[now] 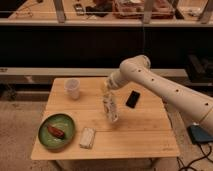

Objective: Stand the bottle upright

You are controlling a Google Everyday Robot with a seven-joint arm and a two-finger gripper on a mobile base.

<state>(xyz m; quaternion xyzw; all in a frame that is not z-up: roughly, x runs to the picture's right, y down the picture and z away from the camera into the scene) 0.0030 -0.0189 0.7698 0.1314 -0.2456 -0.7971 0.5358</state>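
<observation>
Gripping the bottle point(110, 107) by its upper end, jaws closed tight on it above mid-desk point(145, 132), between cup point(73, 88) and phone point(132, 98). Holding it close to vertical but leaning, lower end down near the wood (touching or not, cannot tell), probably to plant the base flat before letting go, well behind plate point(57, 131) and packet point(87, 138). Reading nothing on the pale label: no brand or lettering legible anywhere.
</observation>
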